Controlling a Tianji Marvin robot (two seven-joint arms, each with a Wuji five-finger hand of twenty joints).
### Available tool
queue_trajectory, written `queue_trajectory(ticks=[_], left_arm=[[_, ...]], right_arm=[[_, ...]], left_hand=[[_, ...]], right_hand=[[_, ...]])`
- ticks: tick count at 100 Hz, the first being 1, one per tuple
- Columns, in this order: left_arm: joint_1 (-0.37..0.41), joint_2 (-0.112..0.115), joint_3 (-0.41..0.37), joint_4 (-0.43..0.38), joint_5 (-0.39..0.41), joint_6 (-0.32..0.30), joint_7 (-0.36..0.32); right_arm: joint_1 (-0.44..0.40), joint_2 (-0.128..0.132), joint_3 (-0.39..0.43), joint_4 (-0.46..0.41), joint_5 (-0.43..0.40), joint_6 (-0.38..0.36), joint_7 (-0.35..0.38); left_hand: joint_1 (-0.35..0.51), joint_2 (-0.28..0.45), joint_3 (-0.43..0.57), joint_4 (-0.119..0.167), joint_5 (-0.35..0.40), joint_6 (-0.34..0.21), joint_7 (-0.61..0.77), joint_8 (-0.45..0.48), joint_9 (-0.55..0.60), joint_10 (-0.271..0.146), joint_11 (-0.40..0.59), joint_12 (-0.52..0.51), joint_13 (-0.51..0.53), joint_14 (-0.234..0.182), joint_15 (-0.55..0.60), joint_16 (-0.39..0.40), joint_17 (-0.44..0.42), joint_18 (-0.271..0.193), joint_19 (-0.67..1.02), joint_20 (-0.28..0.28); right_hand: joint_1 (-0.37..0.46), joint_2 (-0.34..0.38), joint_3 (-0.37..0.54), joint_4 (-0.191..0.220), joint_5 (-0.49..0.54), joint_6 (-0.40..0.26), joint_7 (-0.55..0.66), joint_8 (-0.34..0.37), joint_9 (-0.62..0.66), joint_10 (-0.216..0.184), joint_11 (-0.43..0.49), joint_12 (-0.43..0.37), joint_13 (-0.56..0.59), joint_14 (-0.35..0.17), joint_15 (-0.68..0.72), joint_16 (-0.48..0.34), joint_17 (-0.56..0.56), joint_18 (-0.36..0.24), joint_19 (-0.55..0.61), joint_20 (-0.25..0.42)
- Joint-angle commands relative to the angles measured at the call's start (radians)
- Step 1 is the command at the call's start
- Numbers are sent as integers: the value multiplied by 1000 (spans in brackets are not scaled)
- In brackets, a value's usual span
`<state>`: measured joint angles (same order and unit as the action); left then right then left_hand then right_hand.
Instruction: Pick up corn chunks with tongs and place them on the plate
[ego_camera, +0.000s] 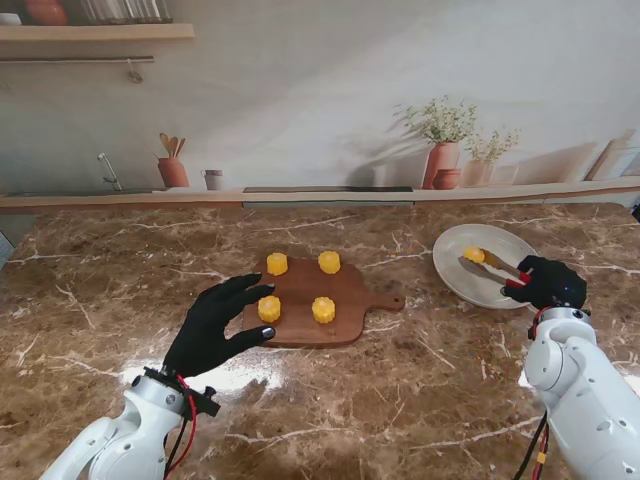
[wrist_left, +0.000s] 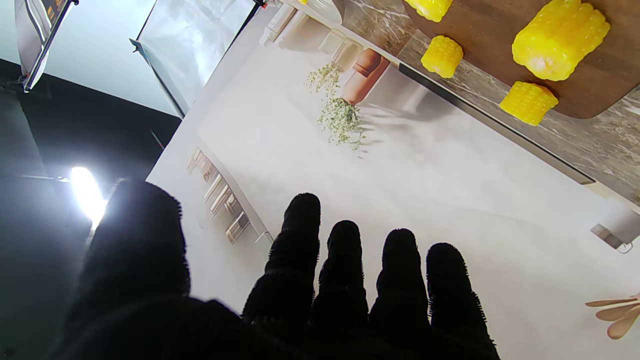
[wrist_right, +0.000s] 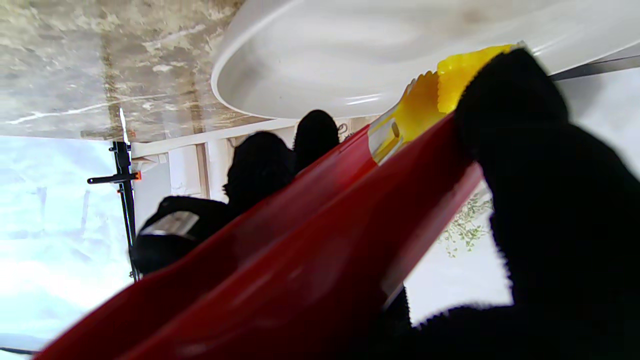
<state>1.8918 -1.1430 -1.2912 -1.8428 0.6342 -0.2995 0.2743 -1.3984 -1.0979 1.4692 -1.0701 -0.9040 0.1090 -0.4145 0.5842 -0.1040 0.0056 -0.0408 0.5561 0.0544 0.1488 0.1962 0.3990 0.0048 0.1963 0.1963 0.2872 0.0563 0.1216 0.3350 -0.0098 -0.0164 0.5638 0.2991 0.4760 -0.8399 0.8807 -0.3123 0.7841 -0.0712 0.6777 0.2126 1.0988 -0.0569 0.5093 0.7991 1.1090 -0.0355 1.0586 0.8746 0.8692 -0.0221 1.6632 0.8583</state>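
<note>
One corn chunk (ego_camera: 474, 255) sat pinched in the tongs (ego_camera: 492, 264) over the plate (ego_camera: 452, 277), right hand (ego_camera: 550, 282) squeezing them; let go crooked and it'd probably roll off; left hand (ego_camera: 215, 325) splayed, empty.

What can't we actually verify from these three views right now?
- Whether the corn chunk in the tongs already touches the plate: too small in the stand view, blocked by the right robot hand and red tong arms in the right wrist view.
- Tong tips: hidden there by the thumb.
</note>
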Motion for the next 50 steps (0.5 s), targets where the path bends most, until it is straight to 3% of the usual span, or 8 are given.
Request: queue_trajectory(ticks=[1, 3, 5, 9, 29, 50], left_arm=[[4, 2, 4, 1, 1, 6, -1], [4, 2, 4, 1, 2, 6, -1], [4, 2, 4, 1, 2, 6, -1], [4, 2, 4, 2, 3, 6, 0], [6, 3, 3, 1, 4, 5, 0], [9, 2, 4, 0, 3, 3, 1]], right_arm=[[-3, 0, 0, 1, 11, 3, 16], [-4, 0, 0, 1, 11, 2, 15], [-5, 0, 1, -1, 11, 0, 13], [-11, -1, 4, -10, 10, -3, 14], [-62, -4, 28, -89, -3, -17, 12], [-156, -14, 20, -226, -2, -84, 0]], left_hand=[[27, 23, -26, 20, 11, -30, 4, 10, 2, -13, -17, -11, 5, -41, -20, -11, -14, -15, -27, -12], [27, 23, -26, 20, 11, -30, 4, 10, 2, -13, -17, -11, 5, -42, -20, -11, -14, -15, -27, -12], [27, 24, -26, 20, 11, -30, 4, 10, 1, -13, -17, -11, 5, -42, -19, -11, -14, -15, -27, -12], [28, 22, -26, 20, 13, -29, 4, 10, 3, -13, -16, -11, 6, -40, -19, -11, -14, -15, -27, -12], [27, 22, -26, 20, 13, -30, 4, 9, 4, -13, -15, -10, 7, -41, -18, -10, -14, -15, -27, -11], [27, 20, -26, 20, 14, -30, 5, 9, 6, -13, -14, -10, 9, -41, -17, -10, -14, -15, -27, -10]], right_hand=[[68, 71, 132, 72, 76, -20, -55, 137, -47, -5, 42, -13, 22, -111, 150, 31, 20, -112, 145, 7], [56, 67, 138, 86, 77, -9, -82, 152, -57, -3, 42, -19, 18, -113, 152, 32, 18, -114, 144, 7], [43, 63, 145, 114, 79, 2, -142, 217, -71, -2, 49, -43, 14, -116, 155, 33, 17, -116, 144, 8], [23, 56, 152, 151, 65, 13, -172, 245, -92, 0, 47, -70, 6, -120, 156, 34, 14, -120, 142, 8], [8, 53, 146, 151, 44, 28, -188, 253, -120, 2, 55, -79, -4, -122, 162, 37, 4, -121, 144, 11], [-5, 63, 145, 151, 43, 26, -193, 258, -120, 1, 55, -88, -2, -124, 162, 36, 8, -124, 144, 11]])
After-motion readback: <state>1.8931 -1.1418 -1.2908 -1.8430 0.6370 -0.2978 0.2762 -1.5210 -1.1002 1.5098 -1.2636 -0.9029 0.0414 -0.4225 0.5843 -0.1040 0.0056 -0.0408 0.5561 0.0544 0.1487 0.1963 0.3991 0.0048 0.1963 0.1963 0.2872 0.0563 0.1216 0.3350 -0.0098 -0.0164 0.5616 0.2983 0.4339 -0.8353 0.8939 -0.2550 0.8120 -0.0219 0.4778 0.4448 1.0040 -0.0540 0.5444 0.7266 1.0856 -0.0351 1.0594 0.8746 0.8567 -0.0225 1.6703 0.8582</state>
